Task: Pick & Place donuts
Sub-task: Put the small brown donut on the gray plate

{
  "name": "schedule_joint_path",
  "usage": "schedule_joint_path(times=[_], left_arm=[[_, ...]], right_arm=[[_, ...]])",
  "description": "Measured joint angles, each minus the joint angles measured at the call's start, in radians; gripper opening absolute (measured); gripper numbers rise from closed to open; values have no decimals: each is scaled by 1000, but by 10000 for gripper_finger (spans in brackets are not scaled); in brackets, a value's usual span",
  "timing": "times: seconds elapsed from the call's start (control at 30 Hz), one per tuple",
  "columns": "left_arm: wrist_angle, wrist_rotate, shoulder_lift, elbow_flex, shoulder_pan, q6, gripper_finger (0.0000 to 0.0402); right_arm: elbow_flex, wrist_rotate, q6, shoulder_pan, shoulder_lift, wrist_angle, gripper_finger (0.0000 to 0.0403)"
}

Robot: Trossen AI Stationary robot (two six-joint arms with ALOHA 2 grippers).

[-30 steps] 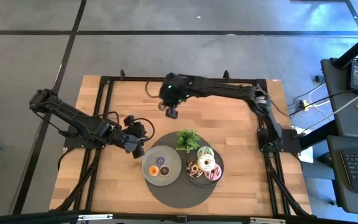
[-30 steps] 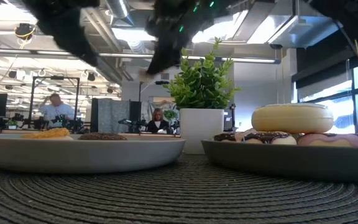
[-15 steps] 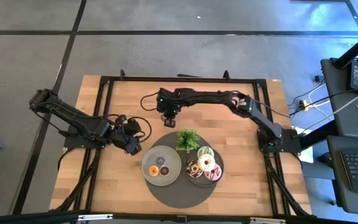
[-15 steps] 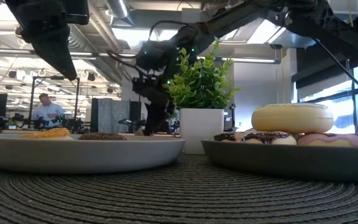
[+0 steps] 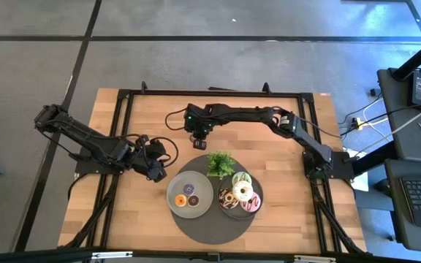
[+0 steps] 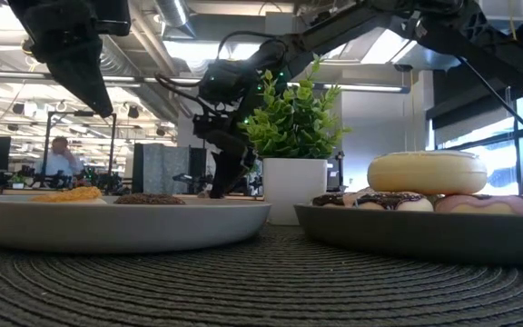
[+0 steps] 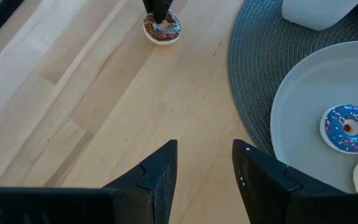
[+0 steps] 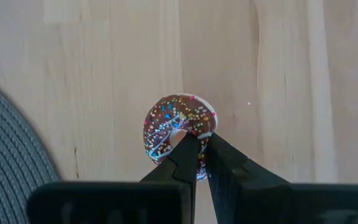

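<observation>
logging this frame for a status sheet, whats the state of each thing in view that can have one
right gripper: jaws shut on the chocolate sprinkled donut's rim
chocolate sprinkled donut: on the bare wood, gripped
left gripper: jaws open, empty, above the wood beside the mat
left plate: holds small donuts
blue sprinkled donut: flat on the left plate
right plate: piled with donuts
white iced donut: on top of the pile
potted plant: upright

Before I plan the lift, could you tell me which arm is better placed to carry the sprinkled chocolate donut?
Right. Its gripper is shut on the donut on the bare table; the left gripper waits open beside the mat.
</observation>
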Motion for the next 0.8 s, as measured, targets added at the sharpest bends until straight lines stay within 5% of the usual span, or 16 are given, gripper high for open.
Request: schedule_joint_path(times=[0.17, 0.43, 0.8], left_arm=[[1, -1, 0, 0, 0, 0, 152], [2, -8, 0, 0, 0, -8, 148], [3, -142, 0, 0, 0, -8, 149]], right_arm=[[0, 0, 0, 1, 0, -3, 49], [0, 0, 29, 2, 0, 17, 138], [74, 10, 57, 2, -42, -96, 194]])
